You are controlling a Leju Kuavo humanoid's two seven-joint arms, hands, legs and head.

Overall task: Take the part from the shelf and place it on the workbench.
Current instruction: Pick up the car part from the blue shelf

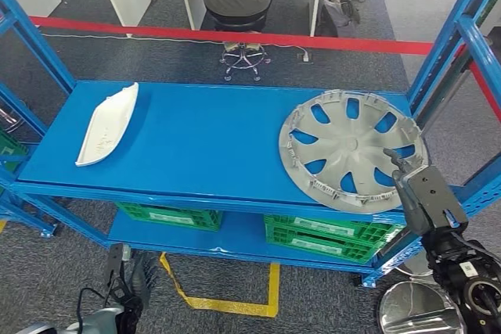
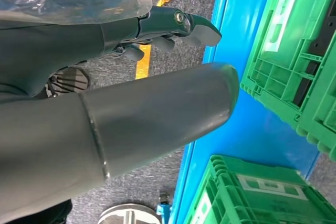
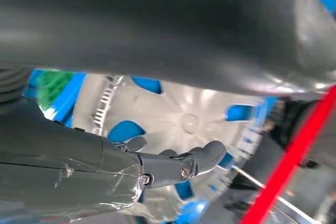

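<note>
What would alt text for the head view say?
The robot's right hand reaches the near rim of a silver wheel cover on a blue shelf; a white part lies at the shelf's left end.

Right hand (image 1: 413, 185) raised, fingers apart; left hand (image 1: 127, 287) hangs low.

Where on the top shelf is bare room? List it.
Free: the wide blue stretch of shelf between the white panel and the silver hubcap. Crowded: the end by the hubcap, where the right hand hovers at its rim.
</note>
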